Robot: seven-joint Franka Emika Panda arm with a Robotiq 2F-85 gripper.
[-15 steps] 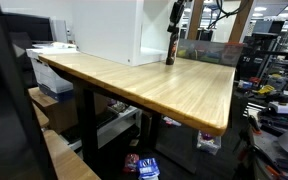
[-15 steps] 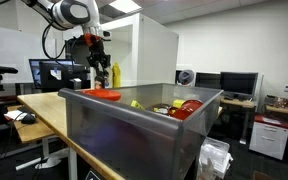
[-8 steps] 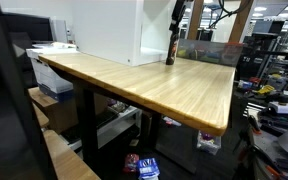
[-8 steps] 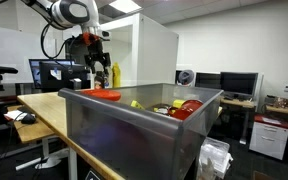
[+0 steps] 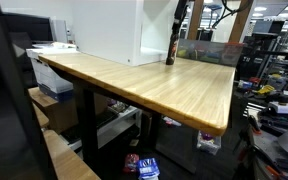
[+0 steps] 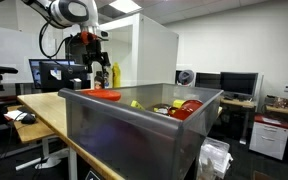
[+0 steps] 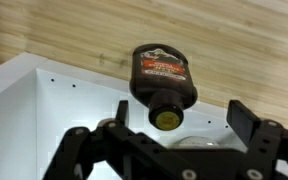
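Observation:
A dark brown bottle (image 5: 170, 50) with a yellow cap stands upright on the far corner of the wooden table (image 5: 154, 85), beside a tall white box (image 5: 104, 30). My gripper (image 5: 179, 14) hangs just above it. In the wrist view I look down on the bottle (image 7: 164, 78), its cap between the two black fingers (image 7: 249, 118), which stand wide apart and touch nothing. My gripper (image 7: 184, 116) is open. In an exterior view the gripper (image 6: 97, 62) sits at the table's far end; the bottle is hard to make out there.
A grey plastic bin (image 6: 134, 130) fills the foreground, holding a red lid (image 6: 104, 93) and several red and yellow items. Monitors, desks and lab clutter surround the table. The white box (image 7: 44, 110) stands close beside the gripper.
The jaws have spread apart and let go of the bottle, which stays standing on the table. The arm has barely moved.

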